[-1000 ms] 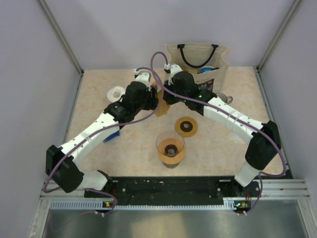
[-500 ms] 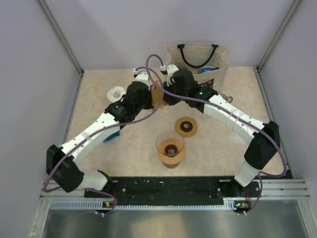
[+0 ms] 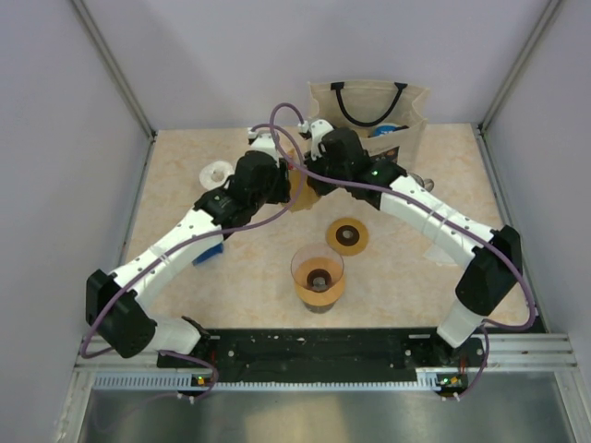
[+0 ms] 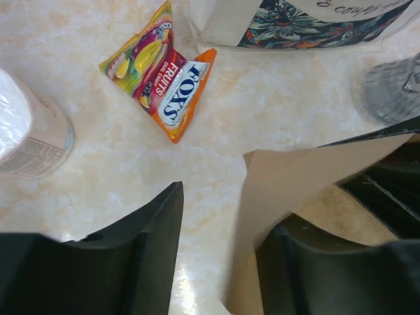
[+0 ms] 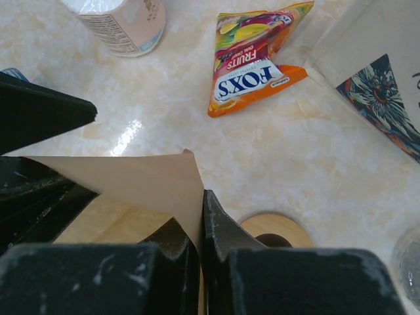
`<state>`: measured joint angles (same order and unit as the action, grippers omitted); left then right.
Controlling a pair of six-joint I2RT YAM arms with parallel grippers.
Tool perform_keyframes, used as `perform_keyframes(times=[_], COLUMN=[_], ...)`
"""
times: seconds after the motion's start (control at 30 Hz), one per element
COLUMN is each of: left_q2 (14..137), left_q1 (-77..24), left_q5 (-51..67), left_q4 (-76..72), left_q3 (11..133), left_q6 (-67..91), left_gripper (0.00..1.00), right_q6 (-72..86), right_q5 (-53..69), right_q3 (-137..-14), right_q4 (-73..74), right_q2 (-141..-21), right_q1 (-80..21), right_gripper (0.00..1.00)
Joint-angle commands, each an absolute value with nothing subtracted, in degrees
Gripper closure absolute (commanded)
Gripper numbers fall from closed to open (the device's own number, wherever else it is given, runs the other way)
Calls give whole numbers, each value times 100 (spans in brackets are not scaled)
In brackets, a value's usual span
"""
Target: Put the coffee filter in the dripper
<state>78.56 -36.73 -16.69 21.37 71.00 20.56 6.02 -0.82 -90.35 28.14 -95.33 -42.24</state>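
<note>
filter (image 5: 131, 190): raised at rear centre, well apart from dripper (image 3: 319, 277) | right gripper (image 5: 200, 216): pinching filter's edge | left gripper (image 4: 226, 216): spread, filter against one finger | handling: likely light, limp, easily creased; grip near rim, gently.

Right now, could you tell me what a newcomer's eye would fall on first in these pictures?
At the far middle of the table, the right claw is clamped on a brown paper coffee filter, with the left claw open at its edge. A bright Fox's sweets packet lies just beyond, to the left of the tote bag. The glass dripper stands nearer the front edge.
</note>
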Motion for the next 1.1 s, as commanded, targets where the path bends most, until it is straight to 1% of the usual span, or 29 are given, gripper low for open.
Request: perform_keyframes(times=[0.0, 0.03, 0.13, 0.23, 0.33, 0.43, 0.53, 0.6, 0.67, 0.83, 1.07], left_q2=[7612, 7463, 6779, 6005, 5337, 4774, 4352, 4237, 4254, 4456, 4693], left_q1=[-3604, -3612, -3612, -3612, -3604, -3604, -3612, -3612, -3604, -3604, -3595], left_q5=[-1066, -829, -47, 640, 1001, 1405, 1442, 1153, 644, -569, -1107], left_q4=[2224, 2180, 1760, 1197, 1063, 862, 598, 641, 782, 1063, 1248], left_q3=[7286, 7234, 6787, 6224, 5933, 5618, 5222, 5133, 5098, 5054, 5036], left_q6=[1951, 1899, 1820, 1924, 2065, 2188, 2285, 2285, 2268, 2522, 2567], left_gripper=[32, 22, 1, 1, 1, 1, 1, 1, 1, 1, 1], right_q6=[571, 580, 659, 808, 1010, 1309, 1616, 1670, 1512, 1293, 1116], right_q5=[-159, -54, -79, -219, -272, -36, 245, 648, 1210, 1687, 1960], right_q3=[-9439, -9483, -9589, -9536, -9431, -9474, -9414, -9290, -9281, -9053, -9026], right_q4=[2918, 2961, 3137, 3392, 3708, 4200, 4535, 4736, 5253, 5914, 6249], right_q2=[-9431, -9387, -9264, -9071, -8764, -8412, -7991, -7700, -7594, -7532, -7752], right_q1=[-4166, -4166, -4166, -4175, -4157, -4166, -4166, -4175, -4175, -4429, -4719], right_gripper=[99, 99, 97, 97, 97, 96, 96, 96, 96, 95, 95])
